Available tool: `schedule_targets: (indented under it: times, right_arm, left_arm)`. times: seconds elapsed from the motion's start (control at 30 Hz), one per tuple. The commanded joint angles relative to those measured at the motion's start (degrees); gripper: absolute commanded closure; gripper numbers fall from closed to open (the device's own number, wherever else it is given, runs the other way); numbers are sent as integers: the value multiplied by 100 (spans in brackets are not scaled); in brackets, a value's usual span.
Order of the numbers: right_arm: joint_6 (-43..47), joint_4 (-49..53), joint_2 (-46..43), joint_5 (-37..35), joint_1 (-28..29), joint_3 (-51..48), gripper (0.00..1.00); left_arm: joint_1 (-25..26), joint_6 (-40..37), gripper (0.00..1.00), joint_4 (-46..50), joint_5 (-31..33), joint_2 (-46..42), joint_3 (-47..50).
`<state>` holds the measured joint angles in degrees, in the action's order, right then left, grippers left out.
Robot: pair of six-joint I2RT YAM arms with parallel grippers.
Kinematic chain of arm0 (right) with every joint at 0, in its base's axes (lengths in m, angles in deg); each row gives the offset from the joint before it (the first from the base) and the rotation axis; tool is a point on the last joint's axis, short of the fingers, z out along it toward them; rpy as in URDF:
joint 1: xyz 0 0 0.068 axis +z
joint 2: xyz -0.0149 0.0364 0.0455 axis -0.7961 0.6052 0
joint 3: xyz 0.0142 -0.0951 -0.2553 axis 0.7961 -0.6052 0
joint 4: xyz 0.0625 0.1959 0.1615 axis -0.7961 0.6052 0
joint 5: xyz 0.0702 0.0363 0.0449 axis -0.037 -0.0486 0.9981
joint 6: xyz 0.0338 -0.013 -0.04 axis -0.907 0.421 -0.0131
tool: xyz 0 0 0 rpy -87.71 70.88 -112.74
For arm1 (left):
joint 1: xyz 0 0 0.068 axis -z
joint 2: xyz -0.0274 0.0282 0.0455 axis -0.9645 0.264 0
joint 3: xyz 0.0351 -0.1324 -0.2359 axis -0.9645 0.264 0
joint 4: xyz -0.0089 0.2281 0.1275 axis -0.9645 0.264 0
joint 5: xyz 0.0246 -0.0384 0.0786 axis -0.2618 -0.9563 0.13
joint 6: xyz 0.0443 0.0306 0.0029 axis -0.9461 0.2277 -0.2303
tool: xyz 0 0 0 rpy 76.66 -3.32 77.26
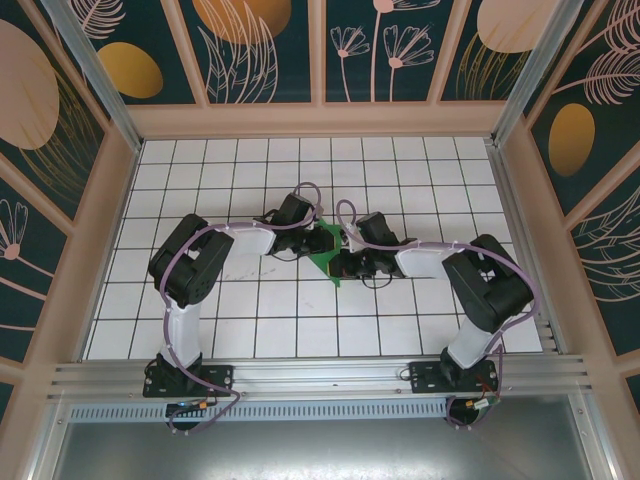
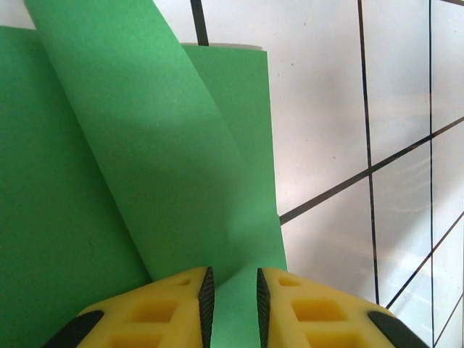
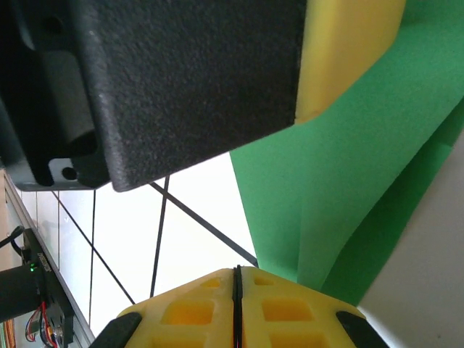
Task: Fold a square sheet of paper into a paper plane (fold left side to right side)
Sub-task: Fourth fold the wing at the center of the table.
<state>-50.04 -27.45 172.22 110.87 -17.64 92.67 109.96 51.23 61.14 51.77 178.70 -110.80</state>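
Mid-fold on the square sheet of paper (image 1: 325,262).
We see right tool (image 3: 237,304) clenched, left tool (image 2: 232,297) barely parted, grasp we cannot tell; loose flap may slip, skewing crease.

The square sheet of paper (image 1: 325,262) is bright green, matte and unmarked, and already partly folded. It lies near the middle of the white tiled table (image 1: 250,320), one pointed corner towards the table's near edge. A long flap (image 2: 145,167) slants across the layer beneath, seemingly lifted rather than creased flat.
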Motion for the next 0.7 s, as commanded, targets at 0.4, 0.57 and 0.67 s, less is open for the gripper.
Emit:
schedule_targets:
  times: [0.4,0.57,0.67]
  right_arm:
    - [198,384,166,-371,114,69,89]
    - [197,375,153,-370,138,44,89]
    - [202,399,156,-388,144,15,89]
  left_arm:
    - [42,-56,73,462,335,242,165]
    - [48,-59,73,462,352,237,165]
    - [45,-55,73,471,361,230,172]
